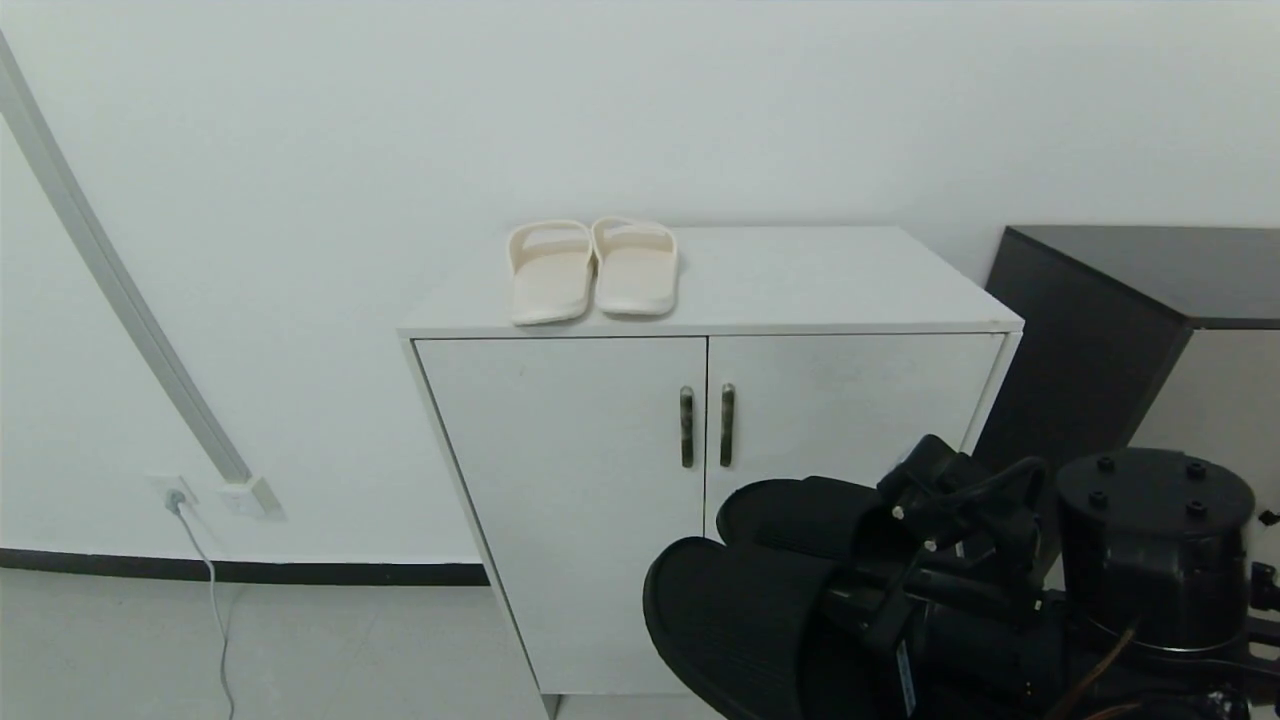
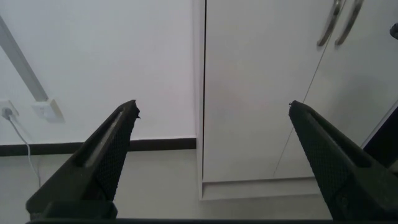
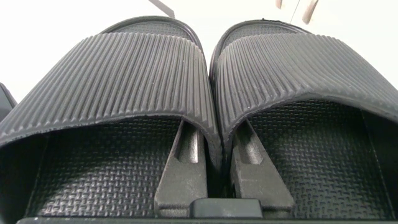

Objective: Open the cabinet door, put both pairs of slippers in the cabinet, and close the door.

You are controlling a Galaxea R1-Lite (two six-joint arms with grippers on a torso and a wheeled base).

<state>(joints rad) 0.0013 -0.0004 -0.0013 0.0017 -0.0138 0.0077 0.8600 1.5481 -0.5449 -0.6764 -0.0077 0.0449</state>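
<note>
Right gripper (image 3: 217,167) clamps the black slippers (image 3: 143,74) together; left gripper (image 2: 212,107), jaws wide, faces the closed left door (image 1: 570,500), whose upright handle (image 1: 687,427) sits at the inner edge.

Head camera: high and set back, faces forward and down onto cabinet (image 1: 560,480) front and top.
Left wrist: low, near, faces the left door. Shares handles (image 2: 329,25) with head.
Right wrist: tight on black slippers (image 3: 155,81), facing cabinet.

Cream slippers (image 1: 550,275), blk slippers (image 1: 740,610) (2 prs)
</note>
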